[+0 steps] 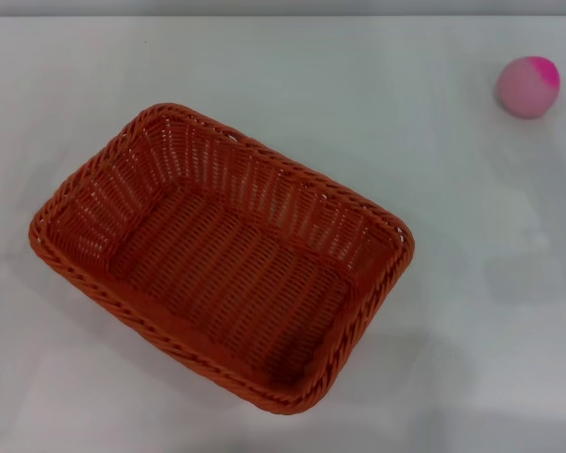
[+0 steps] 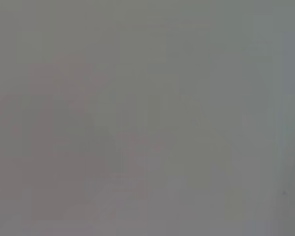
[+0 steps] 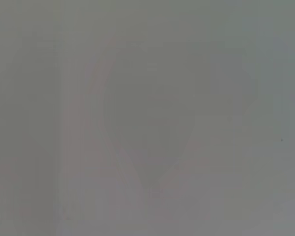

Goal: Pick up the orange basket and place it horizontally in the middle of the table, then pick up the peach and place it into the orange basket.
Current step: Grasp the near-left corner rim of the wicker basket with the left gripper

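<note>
The orange basket (image 1: 222, 255) lies on the white table (image 1: 358, 104), left of centre in the head view, turned at a slant with its long side running from far left to near right. It holds nothing. The peach (image 1: 528, 87), pale pink with a magenta patch, rests alone at the far right of the table, well apart from the basket. Neither gripper nor arm shows in the head view. Both wrist views show only a plain grey surface.
The table's far edge runs along the top of the head view. Bare tabletop lies between the basket and the peach and along the near right.
</note>
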`<state>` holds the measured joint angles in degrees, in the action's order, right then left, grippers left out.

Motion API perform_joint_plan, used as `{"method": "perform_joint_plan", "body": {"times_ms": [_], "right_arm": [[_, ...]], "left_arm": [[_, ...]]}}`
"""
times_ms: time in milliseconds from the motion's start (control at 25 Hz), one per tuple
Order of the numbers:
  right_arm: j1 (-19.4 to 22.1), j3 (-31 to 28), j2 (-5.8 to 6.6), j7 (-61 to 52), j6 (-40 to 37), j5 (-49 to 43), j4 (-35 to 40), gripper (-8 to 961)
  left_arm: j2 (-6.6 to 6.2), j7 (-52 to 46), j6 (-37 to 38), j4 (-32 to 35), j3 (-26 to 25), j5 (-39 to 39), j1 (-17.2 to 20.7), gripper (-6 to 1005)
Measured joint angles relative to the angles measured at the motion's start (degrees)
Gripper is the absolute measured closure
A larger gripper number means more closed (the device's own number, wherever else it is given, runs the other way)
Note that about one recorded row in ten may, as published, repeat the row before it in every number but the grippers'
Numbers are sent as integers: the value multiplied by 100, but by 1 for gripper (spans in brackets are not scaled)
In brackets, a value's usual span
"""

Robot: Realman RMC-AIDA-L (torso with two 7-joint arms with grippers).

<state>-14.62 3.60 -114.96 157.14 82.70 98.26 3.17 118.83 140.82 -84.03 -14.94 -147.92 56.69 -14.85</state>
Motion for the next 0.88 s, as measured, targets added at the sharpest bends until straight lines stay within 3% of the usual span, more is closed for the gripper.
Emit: {"method": "perform_joint_plan", "body": {"times_ms": [880], "right_arm": [[11,0,0,0,0,0,-9,125]], "left_arm": [[-3,-122,-71,-42,72,4,48,293]]}}
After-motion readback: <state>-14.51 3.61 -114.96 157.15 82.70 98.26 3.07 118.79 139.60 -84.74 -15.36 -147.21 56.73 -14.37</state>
